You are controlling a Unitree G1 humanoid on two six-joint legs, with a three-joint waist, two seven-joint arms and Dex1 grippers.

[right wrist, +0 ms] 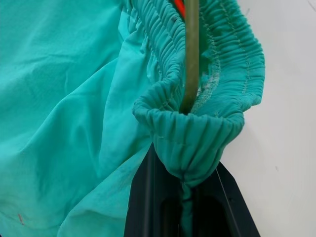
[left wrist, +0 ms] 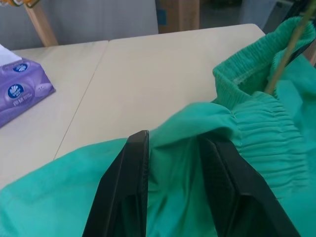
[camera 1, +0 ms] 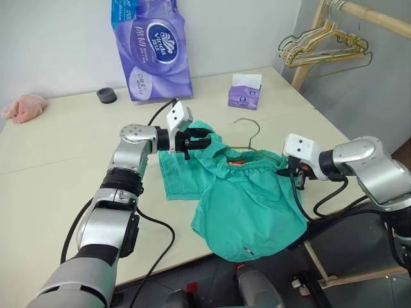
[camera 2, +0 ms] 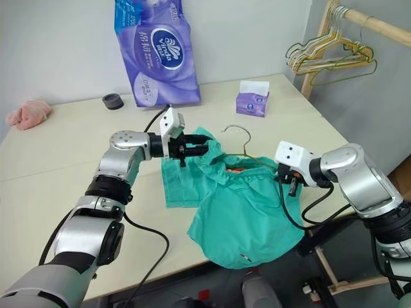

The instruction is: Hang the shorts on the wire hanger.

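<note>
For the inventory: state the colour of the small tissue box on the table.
Purple, with white tissue on top: the tissue box, best in the right eye view.

Cream tabletop (camera 1: 58, 147) sitting against a pale grey wall (camera 1: 58, 45); wooden clothes rail (camera 1: 379, 19) standing at right, carrying spare hangers (camera 1: 324, 48).

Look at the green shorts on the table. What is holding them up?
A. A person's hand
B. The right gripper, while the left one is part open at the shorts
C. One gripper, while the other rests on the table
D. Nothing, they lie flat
B: the left gripper is part open at one side of the shorts and the right gripper is shut on the waistband at the other side, with the wire hanger passing through the waistband between them.
</note>
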